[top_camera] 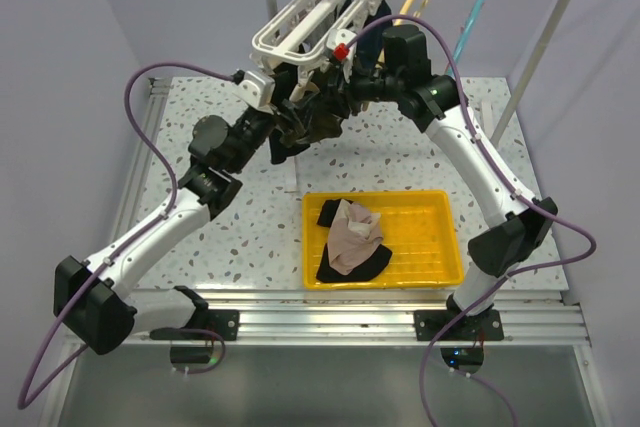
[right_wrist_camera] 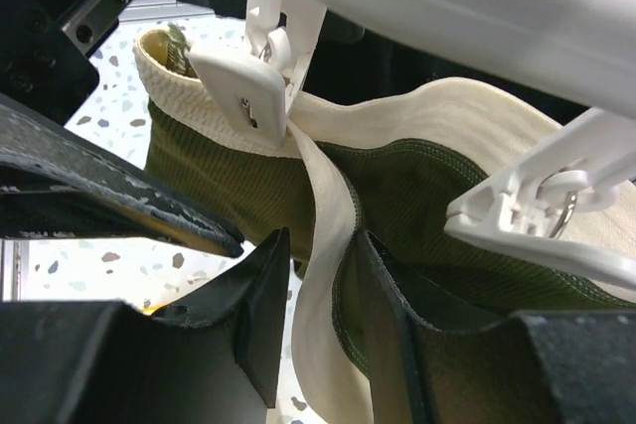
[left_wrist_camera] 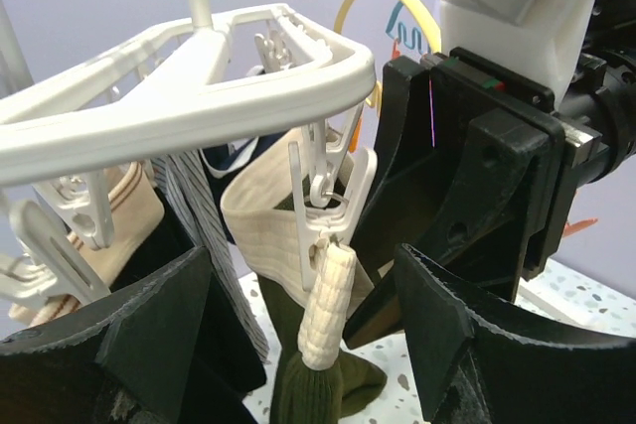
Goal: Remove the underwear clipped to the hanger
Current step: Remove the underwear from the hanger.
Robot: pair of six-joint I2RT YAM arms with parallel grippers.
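Left claw (left_wrist_camera: 308, 295) stands released astride the clip (left_wrist_camera: 320, 208); right claw (right_wrist_camera: 323, 265) straddles the olive-and-cream underwear (right_wrist_camera: 417, 196), grip indeterminate. Risk: tugging before the clip opens could tear cloth.

From my overhead view the bench (top_camera: 220, 237) is a white top flecked with dark speckles, framed by a metal rail (top_camera: 330, 319) along its near edge and another down its left side; both arm bases, left (top_camera: 195, 327) and right (top_camera: 465, 325), are bolted to that near rail; the only thing I see lying directly on the surface is a yellow tray (top_camera: 385, 284), right of centre and close to the near edge, its long side parallel to the rail.
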